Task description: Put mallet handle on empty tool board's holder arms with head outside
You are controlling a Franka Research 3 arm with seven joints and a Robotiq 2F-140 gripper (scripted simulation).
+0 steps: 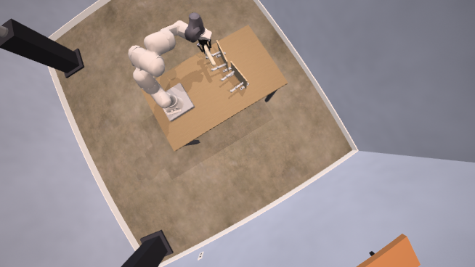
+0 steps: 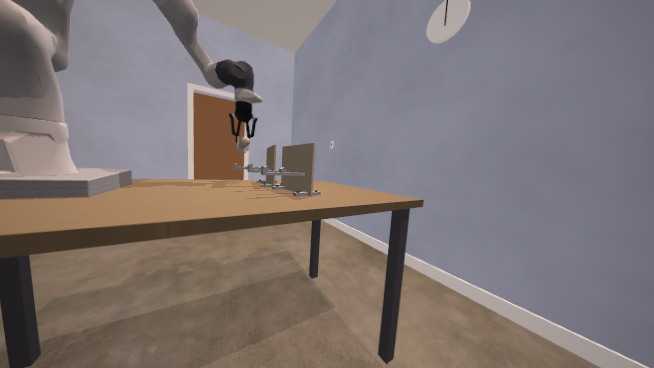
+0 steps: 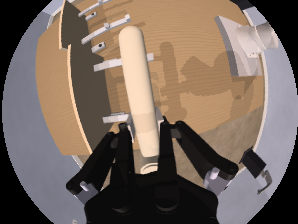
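Mallet: clamped at its handle in your gripper, raised above the holder arms near the table's far edge. Long axis runs crosswise over both arms; lower it between the pegs.

cream mallet, black hand, tan table

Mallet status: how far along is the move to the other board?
Done: the mallet is off its board, clamped in the gripper. In hand: it hangs above the far board, its handle over the arms. Left: lower it between the pegs, level, head outside, then release.
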